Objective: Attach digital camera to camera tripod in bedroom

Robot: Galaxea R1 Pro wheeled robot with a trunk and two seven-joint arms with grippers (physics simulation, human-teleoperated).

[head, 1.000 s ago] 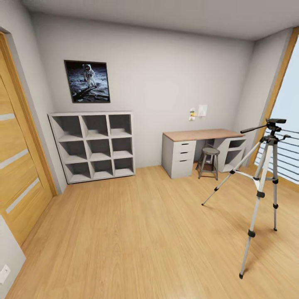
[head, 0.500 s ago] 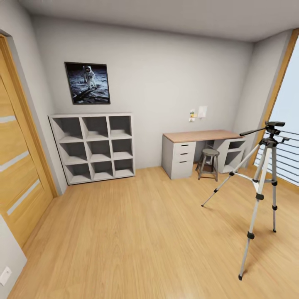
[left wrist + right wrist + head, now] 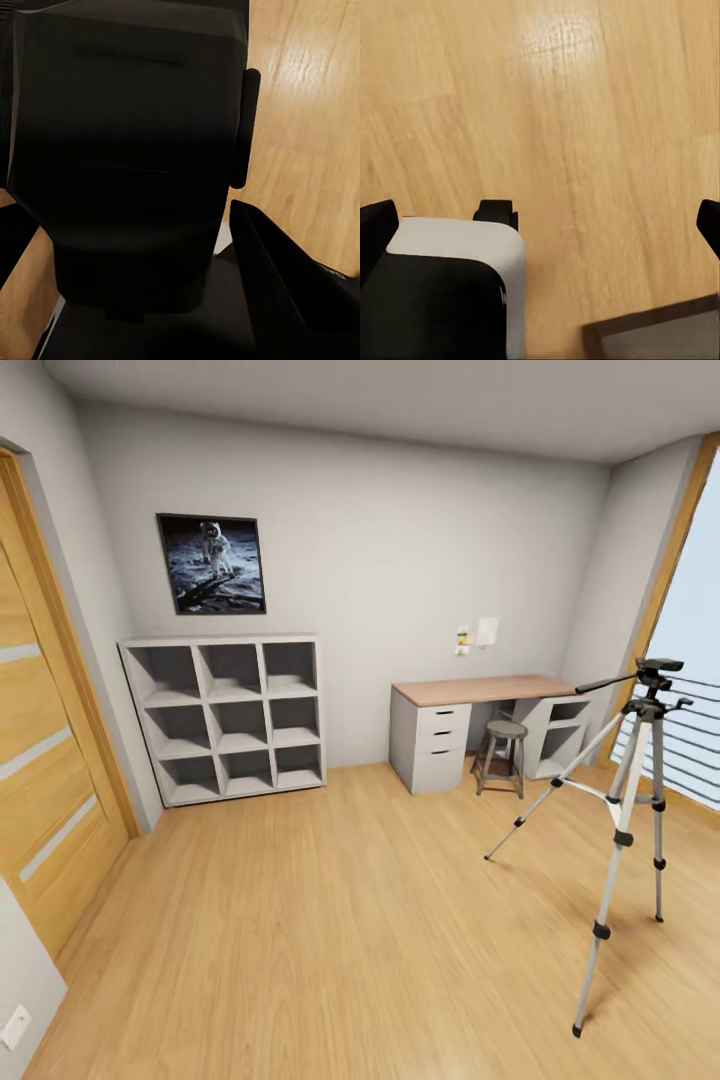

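Slightly lower in the head view than a second ago, the whole room has shifted with the camera. There the camera tripod (image 3: pixel 630 800) stands at right on the wood floor (image 3: pixel 330 920), near the desk (image 3: pixel 490 688) and stool (image 3: pixel 503 750), with open floor before the cube shelves (image 3: pixel 228 715).

Left wrist view: a dark body blocks the gripper, state untellable.

Right wrist view: the fingertips (image 3: pixel 376 225) stand wide apart over floor.

I've got a white cube shelf (image 3: pixel 232 717) against the back wall, with a framed astronaut picture (image 3: pixel 212 564) hung above it. To its right is a wood-topped worktop (image 3: pixel 487 688) with white drawers (image 3: pixel 438 745), and a round grey stool (image 3: pixel 501 753) sits under it. A wooden door (image 3: pixel 40 760) is on the left; light wood floor (image 3: pixel 340 920) throughout.
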